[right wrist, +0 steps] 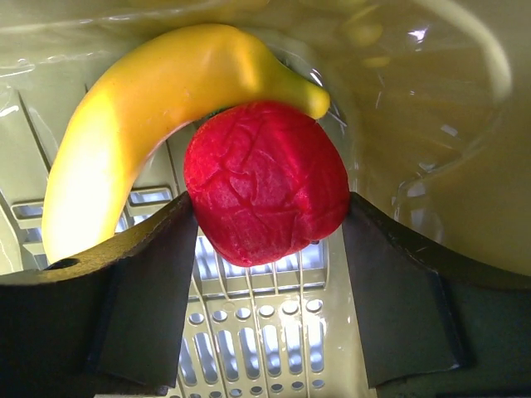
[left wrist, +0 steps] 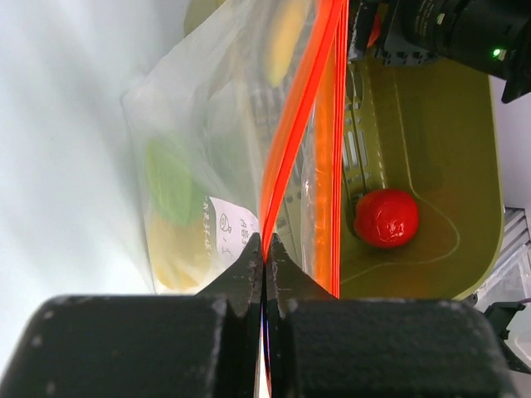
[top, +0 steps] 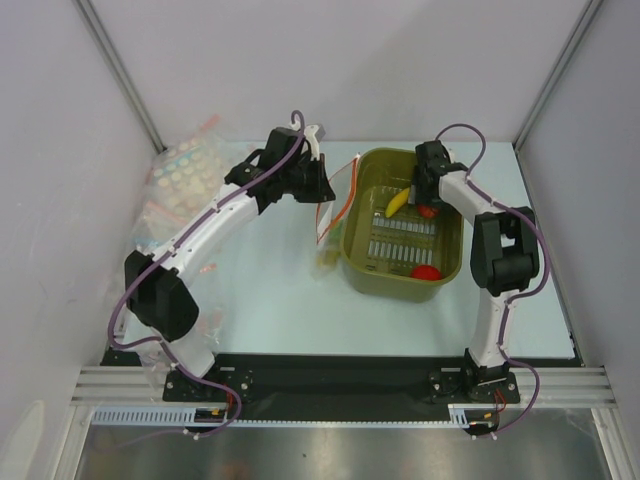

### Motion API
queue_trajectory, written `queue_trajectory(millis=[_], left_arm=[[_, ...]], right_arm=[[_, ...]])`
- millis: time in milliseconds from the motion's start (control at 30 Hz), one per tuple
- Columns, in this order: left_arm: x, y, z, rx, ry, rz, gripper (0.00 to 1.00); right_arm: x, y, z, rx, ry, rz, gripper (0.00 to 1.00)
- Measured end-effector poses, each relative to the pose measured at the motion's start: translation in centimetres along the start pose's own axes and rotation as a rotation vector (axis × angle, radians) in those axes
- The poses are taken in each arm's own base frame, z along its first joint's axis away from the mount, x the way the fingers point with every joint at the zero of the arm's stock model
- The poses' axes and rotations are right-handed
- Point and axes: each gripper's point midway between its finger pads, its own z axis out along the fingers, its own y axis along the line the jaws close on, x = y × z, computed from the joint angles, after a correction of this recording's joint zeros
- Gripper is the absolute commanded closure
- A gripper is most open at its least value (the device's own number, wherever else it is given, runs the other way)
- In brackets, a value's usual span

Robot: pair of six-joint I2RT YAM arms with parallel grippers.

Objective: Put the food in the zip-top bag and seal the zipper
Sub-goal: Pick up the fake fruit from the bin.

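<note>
The clear zip-top bag (top: 328,222) hangs beside the left wall of the olive basket (top: 352,255). My left gripper (top: 318,190) is shut on its orange-red zipper (left wrist: 299,108), pinched at the fingertips (left wrist: 265,253). A small green piece (left wrist: 170,178) and something pale yellow show through the bag. My right gripper (top: 425,188) reaches into the basket, and its fingers (right wrist: 271,201) are shut on a red fruit (right wrist: 265,182) that touches the yellow banana (right wrist: 141,99). The banana (top: 397,203) lies at the basket's back. The second red fruit (top: 426,271) lies at the basket's front and shows in the left wrist view (left wrist: 387,217).
Other clear bags with pale dots (top: 185,180) lie at the back left by the wall. The slotted basket floor (right wrist: 274,332) is under my right fingers. White walls and metal posts enclose the table on three sides.
</note>
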Motion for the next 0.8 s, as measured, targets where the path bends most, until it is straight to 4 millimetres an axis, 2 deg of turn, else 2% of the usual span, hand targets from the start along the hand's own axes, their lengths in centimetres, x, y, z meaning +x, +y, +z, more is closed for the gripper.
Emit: queue_trajectory(millis=[167, 267, 333, 500, 533, 567, 700, 800], left_arm=[[0.2, 0.1, -0.6, -0.008, -0.004, 0.002, 1.00], [0.0, 0.2, -1.0, -0.016, -0.015, 0.010, 1.00], [0.0, 0.2, -1.2, -0.024, -0.017, 0.014, 1.00], [0.2, 0.3, -1.6, -0.054, -0.007, 0.033, 1.00], [-0.2, -0.2, -2.0, -0.059, -0.019, 0.052, 1.00], [-0.2, -0.3, -2.0, -0.059, -0.020, 0.054, 1.00], [-0.1, -0.8, -2.2, -0.067, -0.025, 0.075, 1.00], [0.4, -1.2, -2.3, -0.068, -0.015, 0.083, 1.00]], right_arm=[[0.4, 0.4, -0.8, -0.033, 0.003, -0.004, 0.48], [0.4, 1.2, -2.5, -0.088, -0.003, -0.008, 0.51], [0.1, 2.0, -4.4, -0.145, -0.021, -0.013, 0.52], [-1.4, 4.9, -11.9, -0.379, -0.109, -0.018, 0.53], [-2.8, 6.4, -16.5, -0.521, -0.180, -0.023, 0.54], [-2.9, 6.5, -16.8, -0.530, -0.186, -0.024, 0.54], [-3.8, 8.9, -23.7, -0.765, -0.275, -0.051, 0.56], [-3.6, 10.5, -28.7, -0.924, -0.330, -0.084, 0.56]])
